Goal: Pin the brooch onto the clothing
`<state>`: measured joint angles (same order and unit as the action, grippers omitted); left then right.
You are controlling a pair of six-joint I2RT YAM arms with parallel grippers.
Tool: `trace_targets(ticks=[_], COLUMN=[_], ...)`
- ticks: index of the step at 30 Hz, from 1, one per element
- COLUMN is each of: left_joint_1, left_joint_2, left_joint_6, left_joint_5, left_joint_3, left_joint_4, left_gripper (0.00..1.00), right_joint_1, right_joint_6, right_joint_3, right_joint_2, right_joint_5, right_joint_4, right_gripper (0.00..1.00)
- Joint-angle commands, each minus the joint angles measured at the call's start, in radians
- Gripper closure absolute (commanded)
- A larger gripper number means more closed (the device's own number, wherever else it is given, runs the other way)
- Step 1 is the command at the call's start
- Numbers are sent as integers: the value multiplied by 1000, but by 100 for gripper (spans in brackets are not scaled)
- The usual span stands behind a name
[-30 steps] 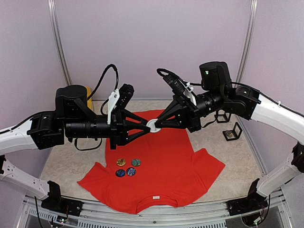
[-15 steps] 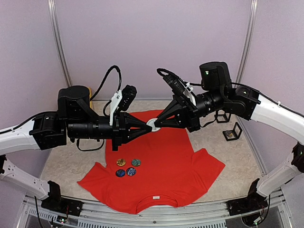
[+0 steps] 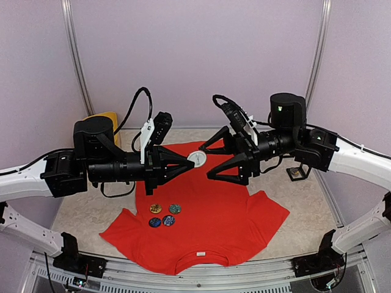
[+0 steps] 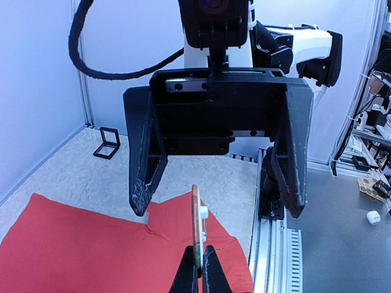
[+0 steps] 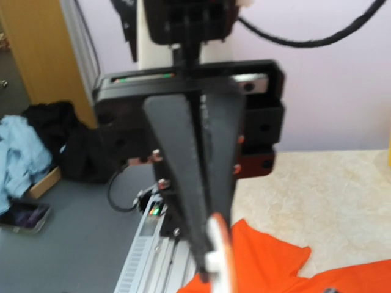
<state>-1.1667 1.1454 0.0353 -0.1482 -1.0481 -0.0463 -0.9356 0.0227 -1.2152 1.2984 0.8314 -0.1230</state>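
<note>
A round white-backed brooch (image 3: 197,157) hangs in the air above the clothing (image 3: 208,226), a red-orange T-shirt spread flat on the table. My left gripper (image 3: 190,160) is shut on the brooch's edge. In the left wrist view the brooch (image 4: 197,220) stands edge-on, rising from between my closed fingertips (image 4: 186,274). My right gripper (image 3: 208,162) faces it from the right and stands open, one finger above the brooch and one below, apart from it. The right wrist view shows the left gripper's closed fingers (image 5: 183,183) with the blurred brooch (image 5: 221,256) at their tip.
Several small round brooches (image 3: 162,215) lie on the shirt's left part. A small black frame stand (image 3: 298,173) sits on the table at the back right, and a yellow object (image 3: 107,119) at the back left. The walls close in on three sides.
My left gripper closed on the brooch. My right gripper, which had been shut on it, opened, let go and drew back slightly to the right.
</note>
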Motion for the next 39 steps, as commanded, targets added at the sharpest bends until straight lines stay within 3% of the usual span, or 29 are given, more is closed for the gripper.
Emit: trace_targets(ticks=[1,10,19,24,33,39], left_joint_1=[-5,-10,-12,-11,-15,-17], left_joint_2=[-16,-9,-7,-8,-30,-20], left_joint_6=[-25,-34,-34,-51,-96,-114], left_joint_5=[13,10,0,-10,-36,-64], left_joint_3=[8,6,5,6,26,18], left_joint_4=[39,39,39,36,37,31], left_gripper=[100,100,100,100,100,100], right_joint_1=[-12,-15,-17,-16,-16,-16], right_joint_6=[99,111,101,94,108,114], right_joint_3=[51,33,27,23,-2,-51], right_joint_2=[-29,14,46,52,68,109], right_joint_5=[-75,-72,-80,-100,-182,-221], right_joint_4=[193,199,171,163,107,49], right_gripper=[19,41,42,62,77,81])
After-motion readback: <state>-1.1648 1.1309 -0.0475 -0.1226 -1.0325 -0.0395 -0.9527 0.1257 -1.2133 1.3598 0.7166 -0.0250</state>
